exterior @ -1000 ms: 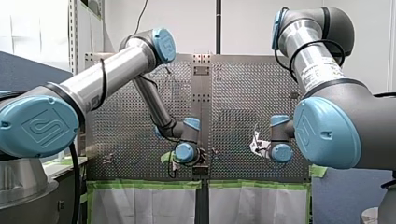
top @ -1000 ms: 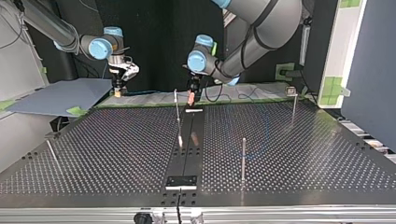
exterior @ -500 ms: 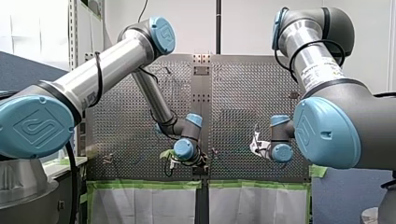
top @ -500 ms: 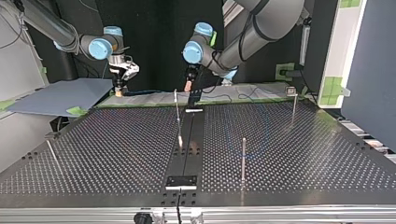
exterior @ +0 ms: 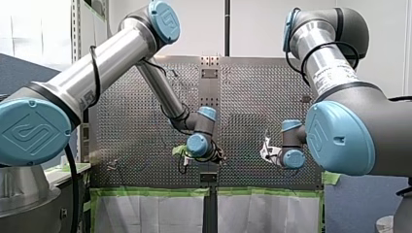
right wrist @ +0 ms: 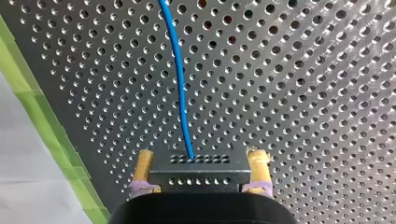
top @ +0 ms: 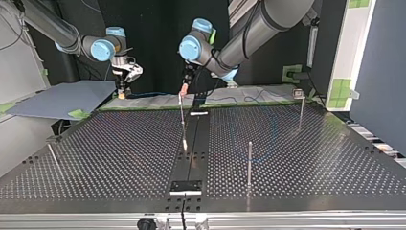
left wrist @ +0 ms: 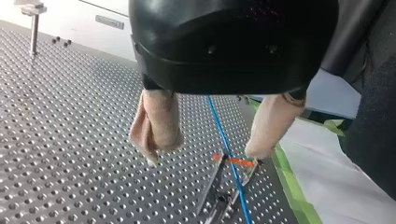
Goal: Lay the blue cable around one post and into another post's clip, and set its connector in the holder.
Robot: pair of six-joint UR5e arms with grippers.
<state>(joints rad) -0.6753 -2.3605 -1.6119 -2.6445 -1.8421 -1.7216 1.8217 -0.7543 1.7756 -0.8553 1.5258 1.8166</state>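
In the right wrist view my right gripper (right wrist: 201, 159), with yellow pads, is shut on a black connector block (right wrist: 200, 173). The blue cable (right wrist: 179, 84) runs from it, ahead over the perforated table. My left gripper (left wrist: 205, 150) has beige pads and is open with nothing between them. It hangs above a post's clip (left wrist: 233, 162) with an orange band, through which the blue cable (left wrist: 223, 133) passes. In the top view my left gripper (top: 183, 89) is just above the middle post (top: 181, 109), and my right gripper (top: 122, 93) is at the table's far left edge.
More thin posts stand at the top view's right (top: 250, 160), far right (top: 300, 108) and left (top: 52, 156). A black plate with a holder (top: 186, 186) sits on the centre strip near the camera. Green tape (right wrist: 44, 126) lines the table's edge beside my right gripper.
My left gripper has risen off the table and shifted toward the top view's left, ending above the middle post. My right arm has stayed put with the connector.
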